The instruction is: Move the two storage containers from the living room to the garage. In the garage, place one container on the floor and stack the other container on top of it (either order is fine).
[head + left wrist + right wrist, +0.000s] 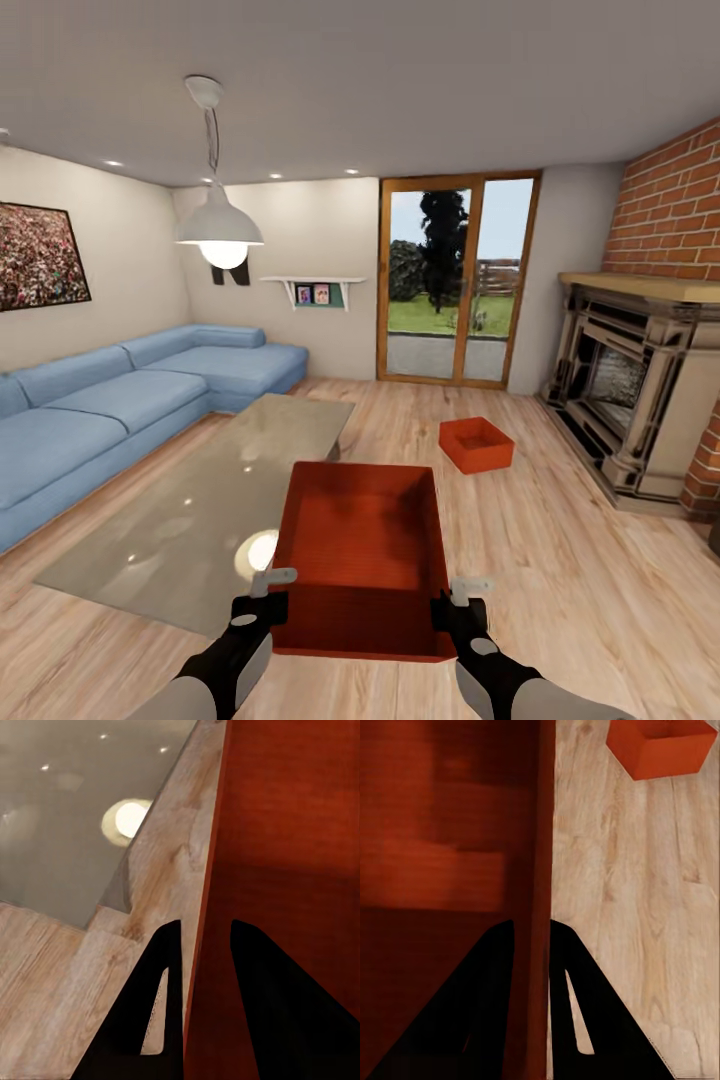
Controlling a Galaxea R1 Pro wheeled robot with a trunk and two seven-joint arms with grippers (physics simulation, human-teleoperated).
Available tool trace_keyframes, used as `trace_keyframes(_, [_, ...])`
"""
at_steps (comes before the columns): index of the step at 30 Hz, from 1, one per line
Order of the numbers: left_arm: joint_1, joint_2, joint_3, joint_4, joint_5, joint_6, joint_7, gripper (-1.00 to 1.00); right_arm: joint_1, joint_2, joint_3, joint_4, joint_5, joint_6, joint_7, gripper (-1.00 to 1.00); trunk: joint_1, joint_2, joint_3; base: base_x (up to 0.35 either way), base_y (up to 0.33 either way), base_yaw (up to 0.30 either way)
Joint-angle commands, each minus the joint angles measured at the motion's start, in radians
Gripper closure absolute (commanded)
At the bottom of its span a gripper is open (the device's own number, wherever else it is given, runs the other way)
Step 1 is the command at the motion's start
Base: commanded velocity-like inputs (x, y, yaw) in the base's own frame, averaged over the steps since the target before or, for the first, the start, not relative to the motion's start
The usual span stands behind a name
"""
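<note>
left tool [262, 598] and right tool [458, 604] each clamp a side wall of the near bin [362, 555], keeping it level for transport. second bin [476, 444] sits on the wood floor [580, 560] ahead.

left gripper [204, 967] apparently straddles the storage container [292, 832] wall

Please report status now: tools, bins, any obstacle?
Left tool and right tool shut on held bin walls. Second bin on wood floor ahead. Glass table close at left.
</note>
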State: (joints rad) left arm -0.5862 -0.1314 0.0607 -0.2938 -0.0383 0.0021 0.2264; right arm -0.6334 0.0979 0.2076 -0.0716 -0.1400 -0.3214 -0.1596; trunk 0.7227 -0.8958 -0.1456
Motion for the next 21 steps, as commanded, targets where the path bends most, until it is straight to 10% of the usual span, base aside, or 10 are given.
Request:
trace_keyframes(1, [-0.001, 0.002, 0.027, 0.0, -0.012, 0.0, 0.011, 1.0, -0.001, -0.003, -0.032, 0.0, -0.02, -0.008, -0.006, 1.0, 0.0, -0.001, -0.001, -0.334, 0.0, 0.3])
trace_keyframes(21, [-0.001, 0.002, 0.027, -0.001, -0.012, 0.001, 0.011, 1.0, -0.001, -0.003, -0.032, 0.0, -0.02, -0.008, -0.006, 1.0, 0.0, -0.001, -0.001, -0.334, 0.0, 0.3])
